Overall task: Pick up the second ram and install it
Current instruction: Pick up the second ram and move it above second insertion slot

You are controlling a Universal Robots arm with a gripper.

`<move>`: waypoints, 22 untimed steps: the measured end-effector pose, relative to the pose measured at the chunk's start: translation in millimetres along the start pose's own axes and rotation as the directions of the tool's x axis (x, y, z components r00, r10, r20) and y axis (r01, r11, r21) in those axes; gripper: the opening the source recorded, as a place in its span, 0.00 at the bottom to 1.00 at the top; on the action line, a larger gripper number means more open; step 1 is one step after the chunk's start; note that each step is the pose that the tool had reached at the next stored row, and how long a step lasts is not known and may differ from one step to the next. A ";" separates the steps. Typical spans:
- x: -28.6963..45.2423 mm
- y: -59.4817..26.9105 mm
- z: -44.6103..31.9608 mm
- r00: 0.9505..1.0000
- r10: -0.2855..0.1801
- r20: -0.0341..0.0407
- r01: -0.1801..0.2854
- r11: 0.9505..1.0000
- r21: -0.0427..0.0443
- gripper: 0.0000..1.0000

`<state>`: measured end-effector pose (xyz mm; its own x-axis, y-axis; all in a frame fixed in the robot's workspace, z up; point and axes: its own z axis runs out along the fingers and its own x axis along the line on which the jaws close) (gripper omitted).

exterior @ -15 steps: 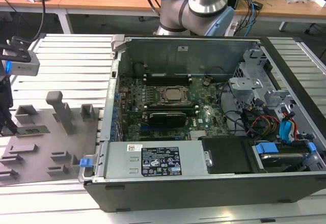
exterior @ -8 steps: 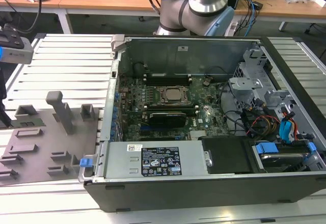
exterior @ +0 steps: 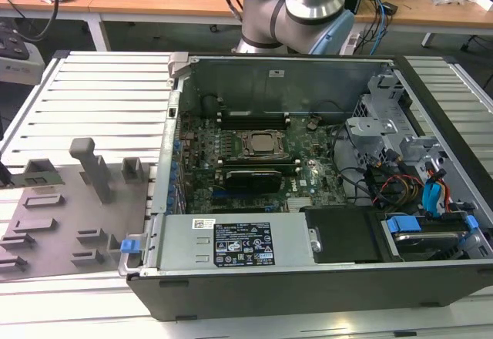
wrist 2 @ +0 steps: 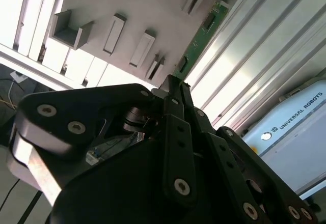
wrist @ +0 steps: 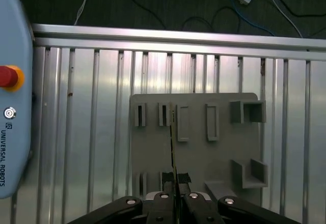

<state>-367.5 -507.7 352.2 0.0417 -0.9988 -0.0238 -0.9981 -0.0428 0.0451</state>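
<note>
Well, the end effector (wrist: 175,182) is drawn in narrow and clamped on one thing: the second ram (wrist: 172,142), a thin green stick seen edge-on in the first wrist view. It stands out from between the fingertips over the grey fixture plate (wrist: 204,152). In the second wrist view the same stick (wrist 2: 200,36) runs away from the end effector (wrist 2: 174,84) as a long green strip with small dark parts along it, its far end near the plate's edge. Whether it is clear of the plate or touching a holder I cannot tell.

On the plate I count four slotted holders in one row, two narrow and two wider, with one boxy block beside them. The plate lies on the slatted aluminium table (wrist: 97,132). One pale blue teach pendant (wrist: 12,132) with a single red button (wrist: 7,76) rests on the table, well apart from the plate.

In the exterior view one open computer case (exterior: 308,293) sits on the table to the plate's (exterior: 54,223) right. It has one square CPU socket (exterior: 262,144) in the middle of its board. The arm's base (exterior: 308,8) stands behind the case.
</note>
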 end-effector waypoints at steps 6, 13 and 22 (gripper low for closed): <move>-1.6 0.4 -10.6 1.000 0.000 0.000 0.000 1.000 0.000 0.13; -4.1 0.8 -21.2 1.000 0.000 0.000 0.000 1.000 0.000 0.13; -7.3 1.3 -33.9 1.000 0.000 0.000 0.000 1.000 0.000 0.13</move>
<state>-367.6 -501.2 386.3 0.0417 -0.9988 -0.0238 -0.9981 -0.0427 0.0451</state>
